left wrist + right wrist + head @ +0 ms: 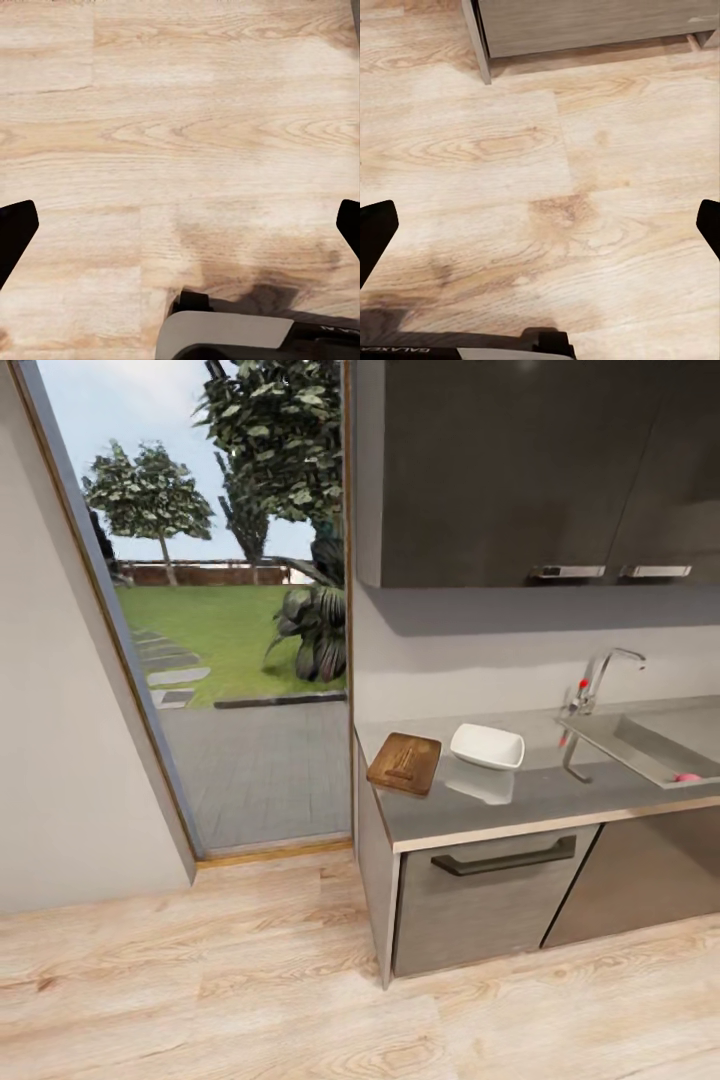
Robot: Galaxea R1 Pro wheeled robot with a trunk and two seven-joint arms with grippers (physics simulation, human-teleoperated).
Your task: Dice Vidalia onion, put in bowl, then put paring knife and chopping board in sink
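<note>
while both grippers gape wide over floor: dark grained chopping board [404, 762] beside white square bowl [487, 746]

The sink [660, 745] runs off the head view's right edge, so its far end and drain are out of sight. The onion [687, 777] is a small pink speck, partly hidden by the basin's near wall. A knife cannot be made out on the board [404, 763]. Each wrist view cuts off its jaws, showing only dark tips at the edges.
</note>
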